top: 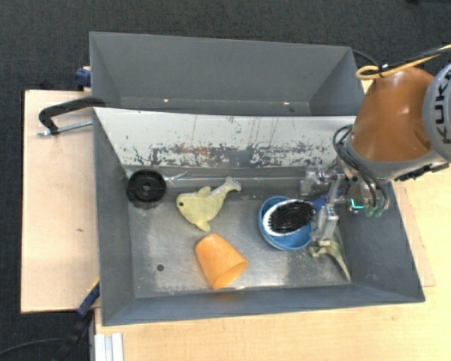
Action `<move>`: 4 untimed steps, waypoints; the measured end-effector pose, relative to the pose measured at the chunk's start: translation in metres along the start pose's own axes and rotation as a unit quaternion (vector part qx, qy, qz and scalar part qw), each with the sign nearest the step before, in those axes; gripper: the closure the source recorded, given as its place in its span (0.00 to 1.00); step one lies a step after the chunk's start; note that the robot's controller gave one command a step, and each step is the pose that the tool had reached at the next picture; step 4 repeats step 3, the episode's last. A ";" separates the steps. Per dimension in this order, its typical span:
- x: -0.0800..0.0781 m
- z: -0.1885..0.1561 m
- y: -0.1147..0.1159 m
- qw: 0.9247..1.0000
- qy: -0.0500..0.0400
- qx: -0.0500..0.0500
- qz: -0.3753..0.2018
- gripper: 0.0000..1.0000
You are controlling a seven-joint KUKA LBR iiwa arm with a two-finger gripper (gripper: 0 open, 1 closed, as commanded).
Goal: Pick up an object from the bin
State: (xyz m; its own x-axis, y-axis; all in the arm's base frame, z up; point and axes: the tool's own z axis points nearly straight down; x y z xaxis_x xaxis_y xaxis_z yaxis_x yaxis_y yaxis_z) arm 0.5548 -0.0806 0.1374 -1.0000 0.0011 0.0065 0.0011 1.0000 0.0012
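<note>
A hairbrush lies in a round blue bowl on the floor of the grey metal bin [210, 299], right of centre. Its oval pad of black bristles faces up, and the gripper [327, 230] hangs just beside its right edge. Near the brush, a little nearer and further right, lies a small olive-green piece [332, 254] with a thin point toward the near right corner; what it is cannot be told. An orange plastic cup [219, 260] lies on its side close to the near wall, left of the brush, with its narrower end toward the far left. Beyond it a pale yellow toy animal [203, 204] lies flat, tail pointing far right. A black round cap [146, 187] sits at the far left.
</note>
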 end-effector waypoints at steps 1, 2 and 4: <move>0.002 0.065 0.028 0.999 -0.010 -0.001 0.046 0.00; -0.002 0.059 0.025 0.999 -0.017 0.001 0.046 1.00; -0.015 -0.088 0.021 0.999 -0.010 0.001 0.032 1.00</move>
